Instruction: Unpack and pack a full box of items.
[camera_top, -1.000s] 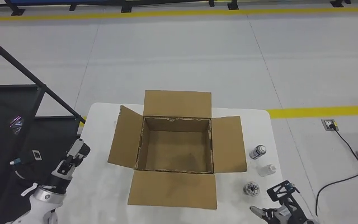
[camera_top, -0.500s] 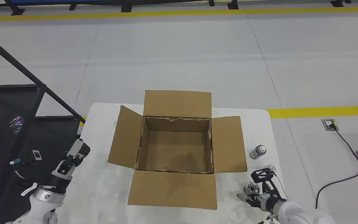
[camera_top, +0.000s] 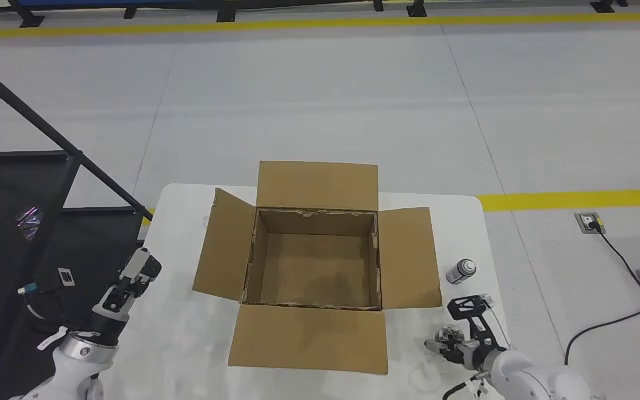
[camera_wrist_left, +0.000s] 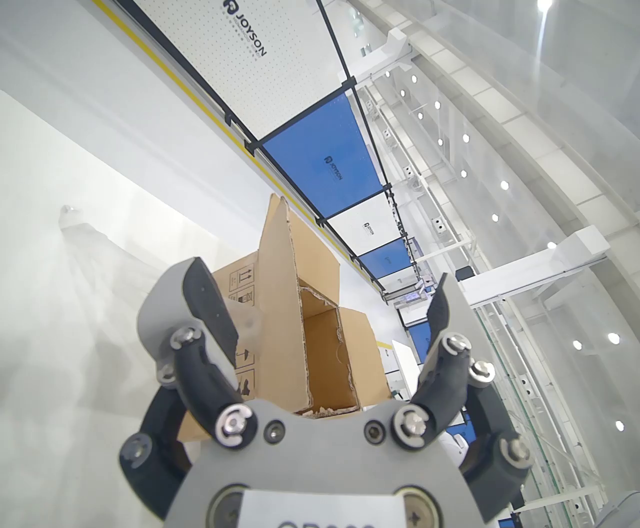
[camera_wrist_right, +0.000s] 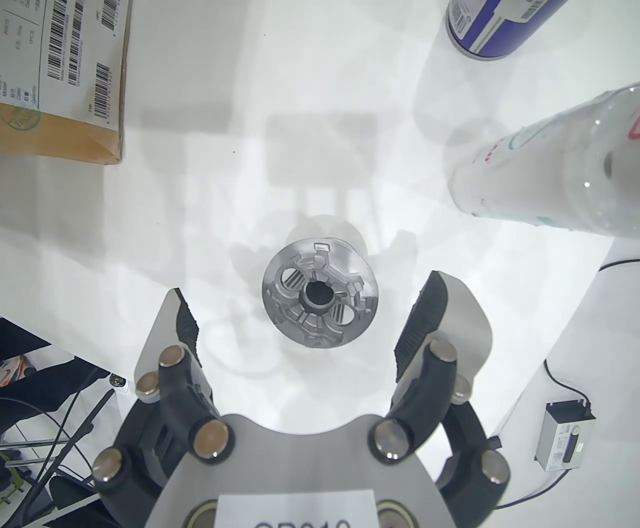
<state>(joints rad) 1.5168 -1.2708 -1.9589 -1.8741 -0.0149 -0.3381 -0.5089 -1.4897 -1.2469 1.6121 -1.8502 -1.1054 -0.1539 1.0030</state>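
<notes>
Three loose items stood on the white bench (camera_top: 180, 300) to the right of the open cardboard box (camera_top: 310, 340): a blue-labelled can (camera_wrist_right: 492, 25), a white bottle (camera_wrist_right: 540, 170) and a grey metal spool (camera_wrist_right: 320, 305). Right hand (camera_wrist_right: 309, 300): fingers spread wide either side of the upright spool, not touching it. Left hand (camera_wrist_left: 320, 287): spread, gripping nothing, by the bench's left edge.

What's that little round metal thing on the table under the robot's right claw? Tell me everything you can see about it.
The metal spool is a small, dull silver-grey piece that looks cast. Its round, flanged top face has a dark centre hole ringed by ribbed cut-outs and raised webs, with a narrower body below. It stands upright, hole up, on the white table. The right gripper is above it, open, with one finger on each side and neither touching it.
</notes>
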